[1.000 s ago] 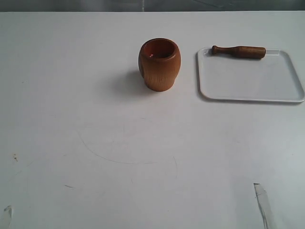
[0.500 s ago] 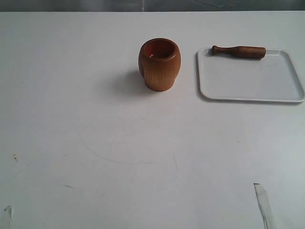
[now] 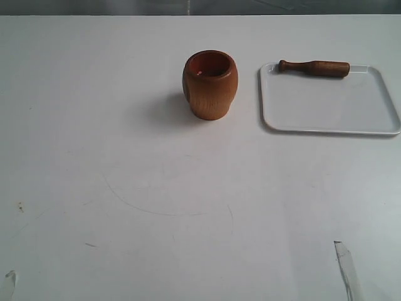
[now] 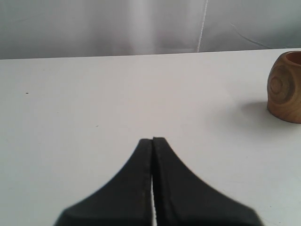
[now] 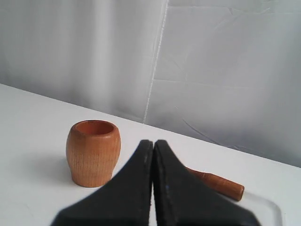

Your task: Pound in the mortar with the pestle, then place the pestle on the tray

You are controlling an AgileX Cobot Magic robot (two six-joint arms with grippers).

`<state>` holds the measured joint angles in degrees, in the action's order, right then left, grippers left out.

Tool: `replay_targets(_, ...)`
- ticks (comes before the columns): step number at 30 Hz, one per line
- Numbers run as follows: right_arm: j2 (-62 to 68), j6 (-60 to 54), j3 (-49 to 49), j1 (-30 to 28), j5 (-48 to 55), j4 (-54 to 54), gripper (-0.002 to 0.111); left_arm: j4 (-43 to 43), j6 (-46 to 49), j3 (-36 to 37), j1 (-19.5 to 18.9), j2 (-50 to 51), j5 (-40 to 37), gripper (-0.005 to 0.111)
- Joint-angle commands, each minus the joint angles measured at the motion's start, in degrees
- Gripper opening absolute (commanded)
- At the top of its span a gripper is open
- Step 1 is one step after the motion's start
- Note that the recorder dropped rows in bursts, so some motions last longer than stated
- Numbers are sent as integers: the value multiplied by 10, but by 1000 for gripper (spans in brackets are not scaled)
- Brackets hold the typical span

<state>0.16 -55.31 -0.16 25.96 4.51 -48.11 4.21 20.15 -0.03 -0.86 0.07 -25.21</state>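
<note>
On the tray (image 3: 326,106), a slim wooden pestle (image 3: 313,67); alongside, a barrel-shaped mortar (image 3: 210,84); left gripper (image 4: 153,140), right gripper (image 5: 153,141) each pressed tight.

Bright, even light, and the white desk (image 3: 188,207) looks kinda washed out. The mortar (image 3: 210,84) throws a soft shadow toward the left of the exterior view. The left claw (image 4: 153,140) and right claw (image 5: 153,141) are blurry up close.
</note>
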Motion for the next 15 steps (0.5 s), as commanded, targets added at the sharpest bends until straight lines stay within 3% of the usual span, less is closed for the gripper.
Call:
replay_targets(1,-2,-2,2,3,-2,11,0,-4,-5,0,4,-1,2,0)
replay_targets(4,-2,4,2,3,-29,16,0,-4,-5,0,4,-1,2,0)
replay_targets(6,-2,30,2,3,-32,80,0,-4,-5,0,4,-1,2,0)
replay_targets(8,-2,158,2,3,-31,190,0,-4,-5,0,4,-1,2,0)
replay_targets(12,-2,553,2,3,-27,513,0,-4,-5,0,4,-1,2,0)
replay_targets(13,-2,616,2,3,-19,573,0,-4,-5,0,4,-1,2,0)
replay_targets(15,-2,646,2,3,13,583,0,-4,-5,0,4,-1,2,0)
